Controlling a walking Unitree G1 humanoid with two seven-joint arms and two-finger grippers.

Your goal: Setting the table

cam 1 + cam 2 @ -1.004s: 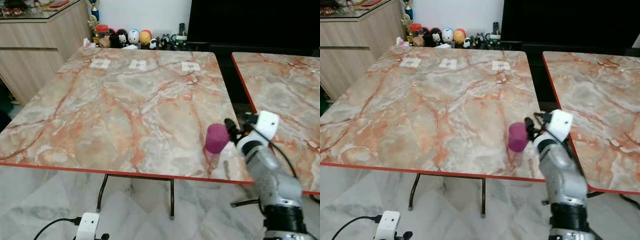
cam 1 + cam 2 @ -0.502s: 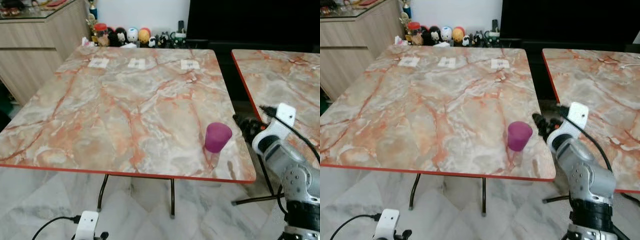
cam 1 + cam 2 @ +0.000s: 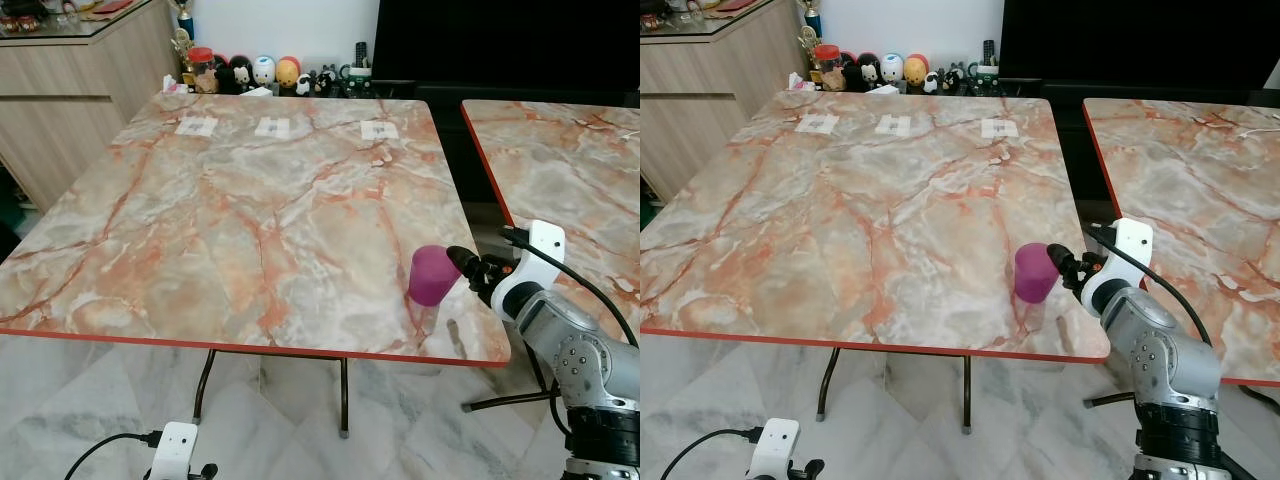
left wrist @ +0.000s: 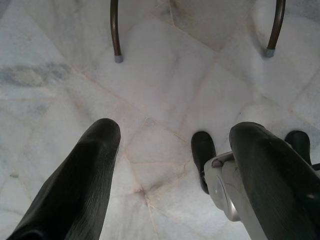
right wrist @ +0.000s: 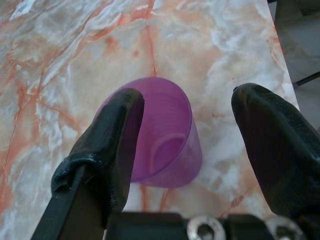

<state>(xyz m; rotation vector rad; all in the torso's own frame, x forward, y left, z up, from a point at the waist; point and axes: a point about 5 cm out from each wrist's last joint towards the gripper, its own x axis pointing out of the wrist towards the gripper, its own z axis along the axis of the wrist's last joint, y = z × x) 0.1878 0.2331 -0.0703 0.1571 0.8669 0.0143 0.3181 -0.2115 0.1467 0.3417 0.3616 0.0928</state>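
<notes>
the right gripper (image 3: 1068,270), its two black fingers spread apart and grasping nothing, sits just beside the translucent purple plastic cup (image 3: 1034,272). that cup stands upright near the close right corner of the square orange-veined marble table (image 3: 860,210), its inside looking empty. the left gripper (image 4: 170,165) hangs spread over the pale marble floor (image 4: 165,75).

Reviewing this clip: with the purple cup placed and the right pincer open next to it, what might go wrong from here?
The translucent purple plastic cup stands near the marble-patterned table's red front edge; a nudge might send it off. The right pincer sits open right beside it, one finger crossing the rim in the wrist view, so pulling away carelessly may tip it.
</notes>
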